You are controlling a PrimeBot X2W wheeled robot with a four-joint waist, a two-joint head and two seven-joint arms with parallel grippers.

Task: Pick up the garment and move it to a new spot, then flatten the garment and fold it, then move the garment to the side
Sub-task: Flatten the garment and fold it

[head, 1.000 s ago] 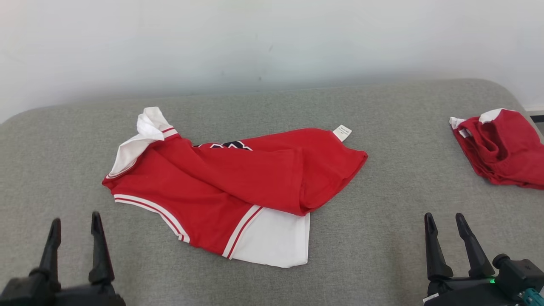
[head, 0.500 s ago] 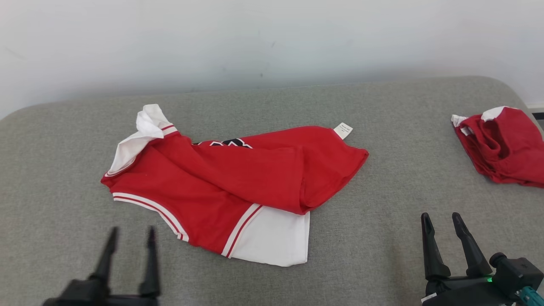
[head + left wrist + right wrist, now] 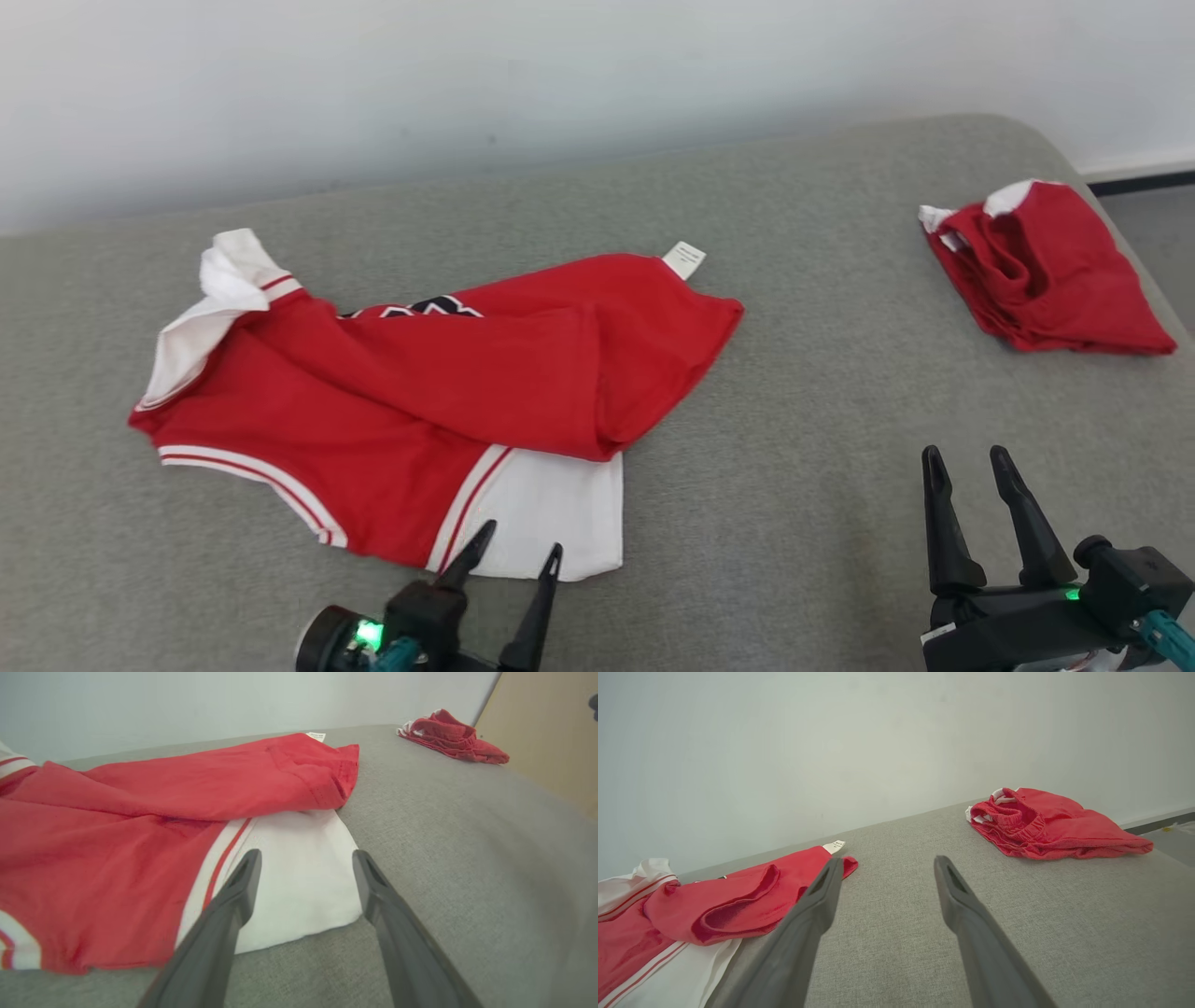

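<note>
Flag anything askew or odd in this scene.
The jersey lies rumpled and skewed: red fabric doubled over itself, white inside showing at the near edge, label poking out at the far edge. No damage visible.

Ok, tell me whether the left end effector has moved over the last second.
Yes. Judged against the jersey, the left end effector has swung rightward to its white panel; earlier it sat left of the striped hem.

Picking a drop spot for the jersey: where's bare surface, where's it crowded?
Widest bare patch: grey cushion between the jersey and the crumpled red garment at far right, down to the open right gripper. Narrower strip between jersey and wall. Crowded: the jersey's near white corner, where the open left gripper points.
</note>
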